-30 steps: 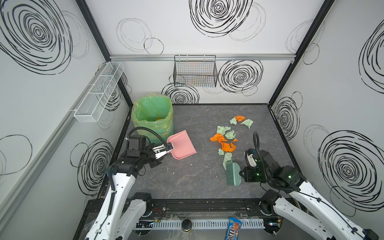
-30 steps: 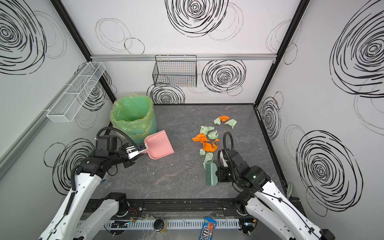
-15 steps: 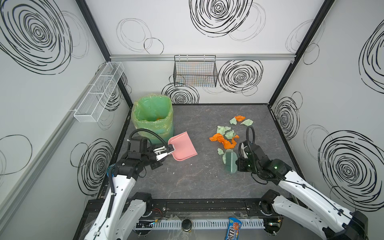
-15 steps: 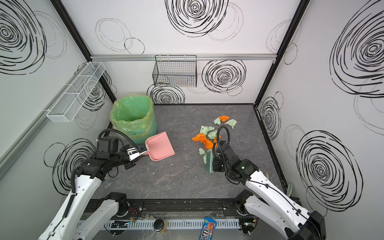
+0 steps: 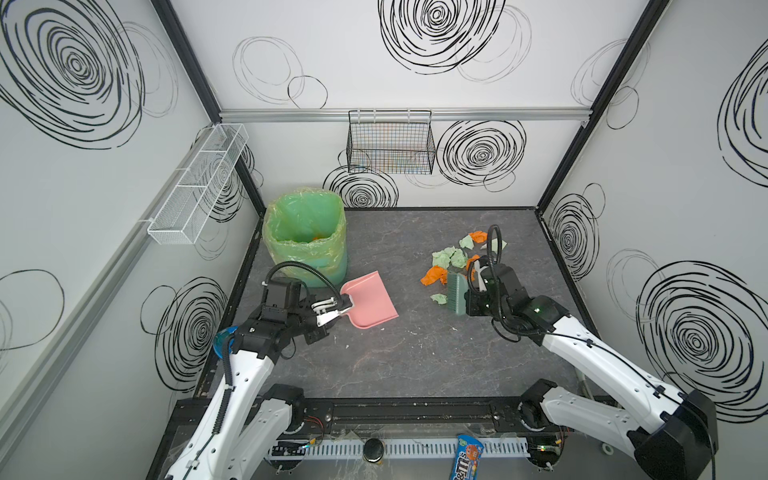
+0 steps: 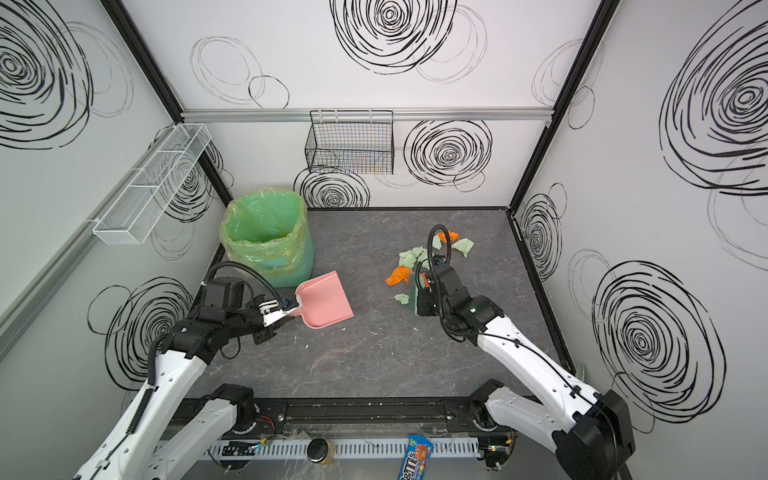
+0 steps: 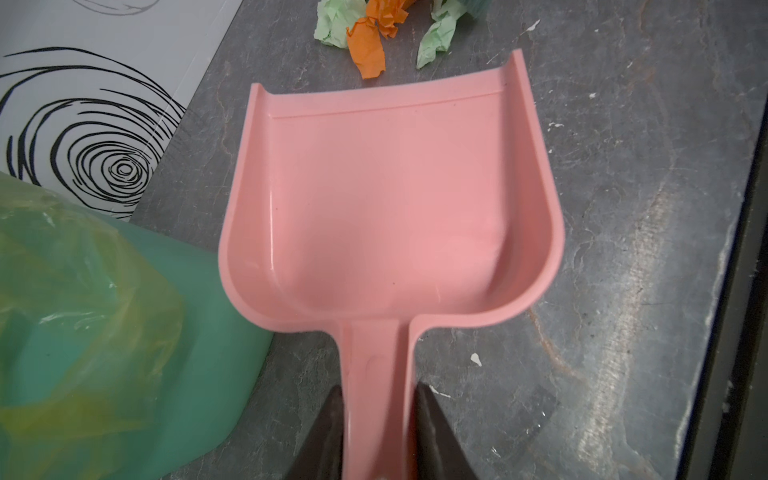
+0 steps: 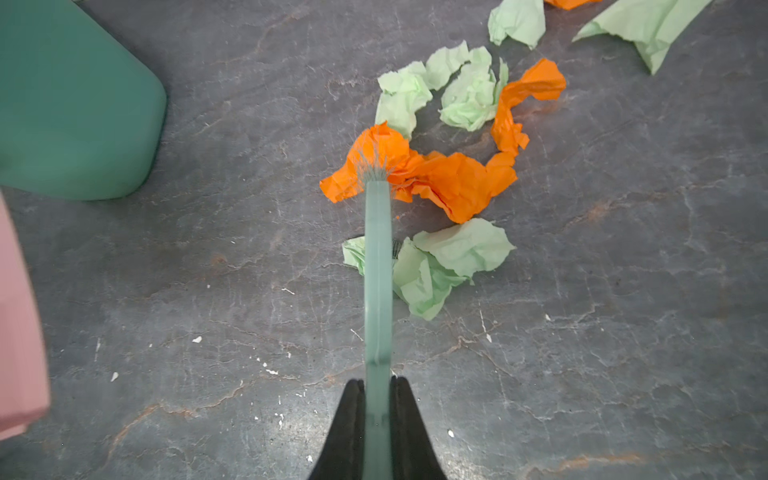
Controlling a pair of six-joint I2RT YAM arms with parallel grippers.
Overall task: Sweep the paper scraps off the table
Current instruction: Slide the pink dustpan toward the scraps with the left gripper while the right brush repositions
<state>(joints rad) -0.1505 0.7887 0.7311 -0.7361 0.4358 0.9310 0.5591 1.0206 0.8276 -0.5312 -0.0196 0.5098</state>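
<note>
Since one second ago the right fingers (image 8: 348, 428) have carried the green brush (image 5: 455, 293) forward over the surface (image 5: 415, 365). Its bristles now touch the paper scraps (image 5: 446, 261), which lie just ahead of these fingers: orange ones at the brush tip, pale green ones beside it. The right fingers are clenched on the brush handle. The left fingers (image 5: 337, 312) grasp the handle of the pink dustpan (image 5: 372, 305), which is almost where it was, apart from the scraps. Just beside the left fingers stands the bin (image 5: 291, 253) with a green bag; a bit of orange paper shows inside.
</note>
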